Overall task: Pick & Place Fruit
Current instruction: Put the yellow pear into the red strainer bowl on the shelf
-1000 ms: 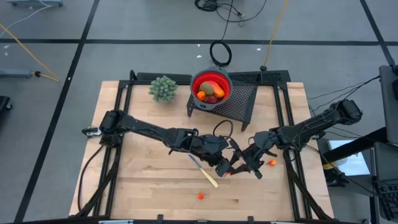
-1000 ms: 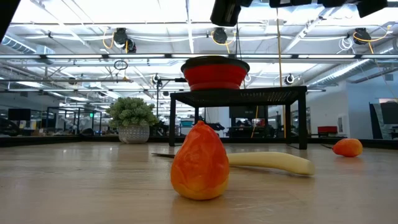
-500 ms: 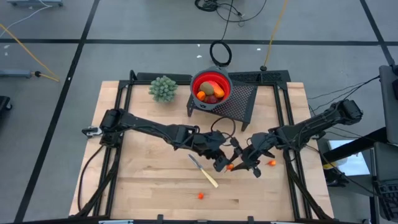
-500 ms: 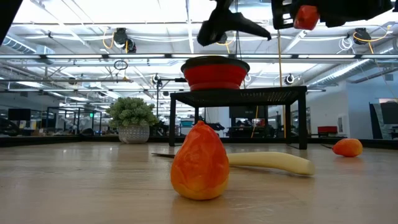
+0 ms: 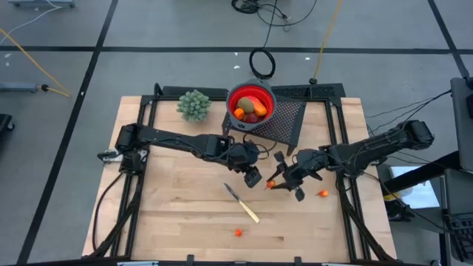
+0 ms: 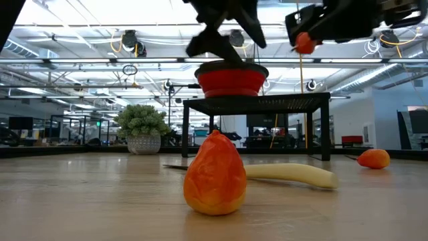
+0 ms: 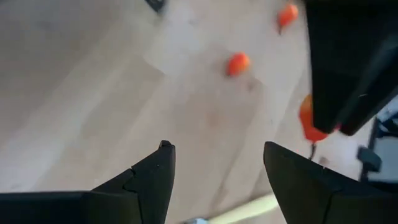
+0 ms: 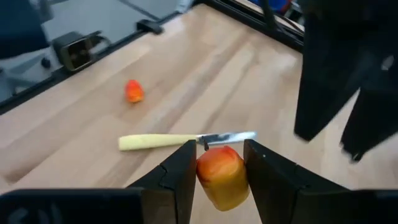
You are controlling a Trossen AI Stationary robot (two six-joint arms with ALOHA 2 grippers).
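Note:
My right gripper (image 5: 276, 184) hangs above the middle of the table, shut on an orange-red fruit piece (image 8: 221, 173), which also shows in the low view (image 6: 305, 42). My left gripper (image 5: 253, 177) hangs just to its left, open and with nothing between its fingers (image 7: 217, 147). Three small orange fruit bits lie on the table, one near the front edge (image 5: 238, 232), one at the right (image 5: 323, 193) and one under my right gripper. A red bowl (image 5: 251, 103) holding several fruits stands on a black rack at the far side. My right gripper pinches the orange-red piece by two opposite sides (image 8: 202, 169) between its two fingers. The fingers slant down toward the table's left. The piece is lifted clear of the table.
A knife with a pale handle (image 5: 243, 203) lies on the wood in front of both grippers. A green potted plant (image 5: 194, 105) stands at the far left. The black rack (image 5: 287, 122) under the bowl stands just beyond the grippers.
Both grippers have moved toward the table's far edge and turned. My right gripper has carried the orange-red piece along, clear of the table. My left gripper has stayed open and has drawn slightly left, away from the piece.

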